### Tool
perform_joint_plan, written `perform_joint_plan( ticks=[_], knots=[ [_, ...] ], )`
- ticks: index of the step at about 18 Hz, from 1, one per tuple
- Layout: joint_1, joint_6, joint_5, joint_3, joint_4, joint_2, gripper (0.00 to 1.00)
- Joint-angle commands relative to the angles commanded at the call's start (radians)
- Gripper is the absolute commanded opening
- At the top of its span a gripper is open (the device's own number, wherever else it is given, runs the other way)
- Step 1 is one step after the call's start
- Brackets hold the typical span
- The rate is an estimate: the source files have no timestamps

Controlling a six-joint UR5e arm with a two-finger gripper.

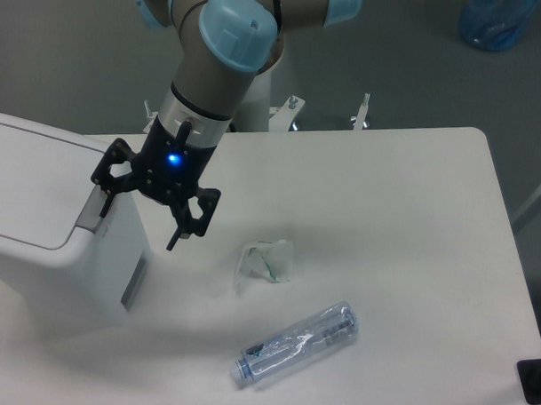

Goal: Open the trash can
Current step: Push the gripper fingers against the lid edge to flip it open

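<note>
The trash can (pixel 47 226) is a big white boxy bin at the left of the table, its flat lid down. A grey push tab (pixel 93 210) sits at the rim on its right side. My gripper (pixel 138 226) hangs open at that right edge. One black finger (pixel 104 198) points down onto the grey tab; whether it touches is not clear. The other finger (pixel 179 233) hangs in the air beside the can's wall. Nothing is held between them.
A crumpled clear wrapper (pixel 267 261) lies mid-table right of the gripper. A clear plastic bottle (pixel 297 344) lies on its side nearer the front. The white table (pixel 412 225) stretches right. A blue bag (pixel 497 22) sits on the floor behind.
</note>
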Motion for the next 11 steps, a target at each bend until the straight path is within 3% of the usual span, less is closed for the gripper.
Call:
perform_joint_plan(
  ticks=[11],
  knots=[
    [-0.002, 0.0, 0.0, -0.005, 0.002, 0.002, 1.0]
  ],
)
